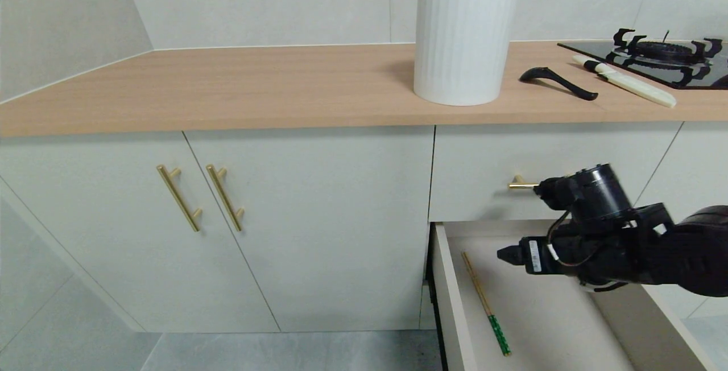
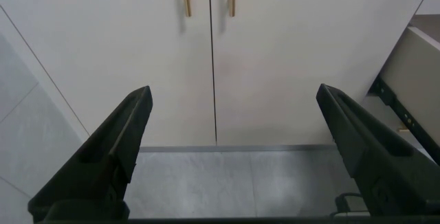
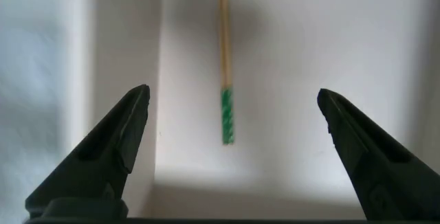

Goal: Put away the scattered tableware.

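A pair of wooden chopsticks with green ends (image 1: 484,304) lies on the floor of the pulled-out white drawer (image 1: 449,297), near its left wall. My right gripper (image 1: 508,255) hangs just above the drawer, open and holding nothing; in the right wrist view the gripper (image 3: 234,95) frames the chopsticks (image 3: 224,66) below it. On the wooden counter lie a black spoon (image 1: 554,81) and a white knife (image 1: 625,82). My left gripper (image 2: 234,93) is open and holds nothing, down low in front of the cabinet doors (image 2: 213,59).
A tall white ribbed cylinder (image 1: 463,29) stands on the counter left of the spoon. A gas hob (image 1: 665,55) sits at the far right. Above the open drawer is a shut drawer with a gold handle (image 1: 520,184). Two gold handles (image 1: 179,197) mark the cabinet doors.
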